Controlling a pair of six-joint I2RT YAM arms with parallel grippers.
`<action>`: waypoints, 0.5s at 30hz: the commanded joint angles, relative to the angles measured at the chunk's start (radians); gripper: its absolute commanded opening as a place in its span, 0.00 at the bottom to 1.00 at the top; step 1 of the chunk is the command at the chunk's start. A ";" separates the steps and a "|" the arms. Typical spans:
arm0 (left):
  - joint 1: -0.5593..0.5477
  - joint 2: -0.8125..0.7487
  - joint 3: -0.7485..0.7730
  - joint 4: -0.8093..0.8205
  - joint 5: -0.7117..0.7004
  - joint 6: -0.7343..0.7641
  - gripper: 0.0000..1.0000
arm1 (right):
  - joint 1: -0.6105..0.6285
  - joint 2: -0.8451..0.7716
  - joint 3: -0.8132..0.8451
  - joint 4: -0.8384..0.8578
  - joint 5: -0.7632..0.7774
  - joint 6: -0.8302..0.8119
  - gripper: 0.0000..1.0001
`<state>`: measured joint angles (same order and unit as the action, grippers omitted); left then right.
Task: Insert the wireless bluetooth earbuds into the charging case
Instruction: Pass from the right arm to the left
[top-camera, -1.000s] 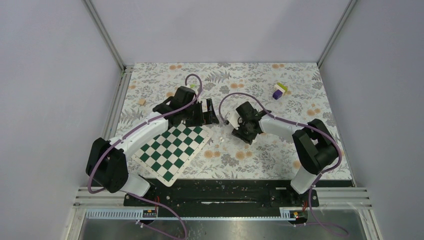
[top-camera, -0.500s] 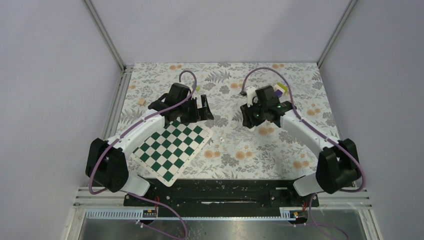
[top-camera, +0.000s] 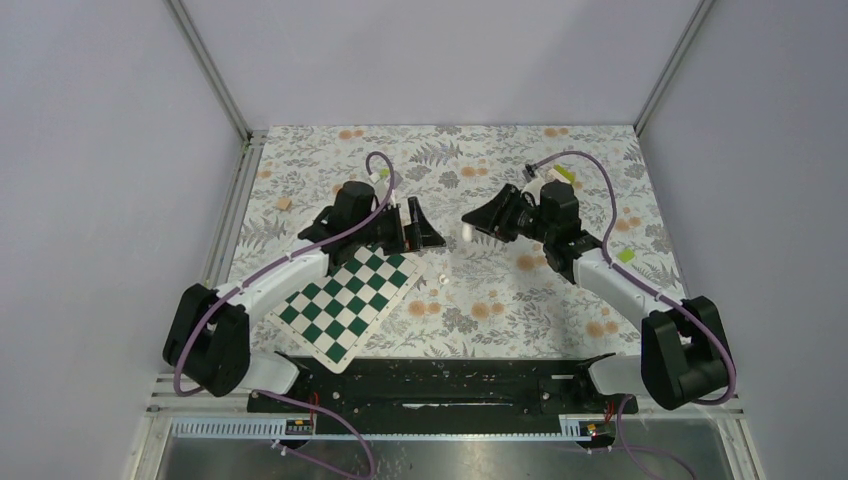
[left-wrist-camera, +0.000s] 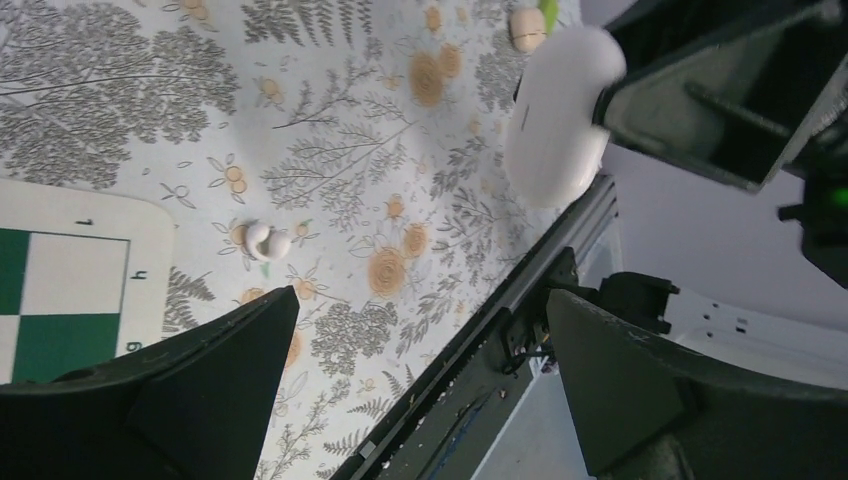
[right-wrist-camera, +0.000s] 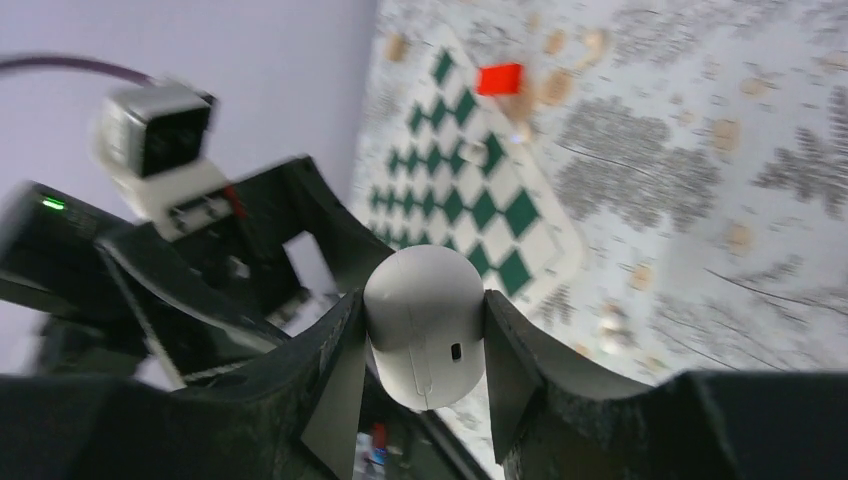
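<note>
surface: floral-cloth table (top-camera: 500, 290), chessboard (top-camera: 345, 300) near-left | room: plain grey walls (top-camera: 440, 60), metal corner posts (top-camera: 210, 70) | left gripper (left-wrist-camera: 420, 300) wide open, empty | right gripper (right-wrist-camera: 425, 330) clamping case (right-wrist-camera: 425, 345) in air over table centre | earbud (left-wrist-camera: 266, 241) on cloth beside chessboard's right corner

In the left wrist view, the chessboard (left-wrist-camera: 70, 270) is showing three small dark characters on its pale border, toward nine o'clock in the frame. One is reading as "1". Another, at about five o'clock from it, is looking like "h" or "4", too small to settle.
</note>
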<state>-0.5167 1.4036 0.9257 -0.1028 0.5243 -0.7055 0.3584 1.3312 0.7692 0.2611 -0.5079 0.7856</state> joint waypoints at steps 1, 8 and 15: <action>-0.004 -0.089 -0.046 0.252 0.098 -0.059 0.95 | -0.012 0.021 -0.048 0.461 -0.100 0.426 0.32; 0.000 -0.105 -0.113 0.479 0.222 -0.221 0.95 | -0.030 0.301 -0.069 1.222 -0.235 0.883 0.19; 0.001 -0.112 -0.083 0.420 0.223 -0.176 0.98 | -0.030 0.281 -0.093 1.214 -0.252 0.867 0.18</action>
<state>-0.5179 1.3170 0.8108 0.2638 0.7086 -0.8909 0.3325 1.6562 0.6704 1.2945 -0.7170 1.5887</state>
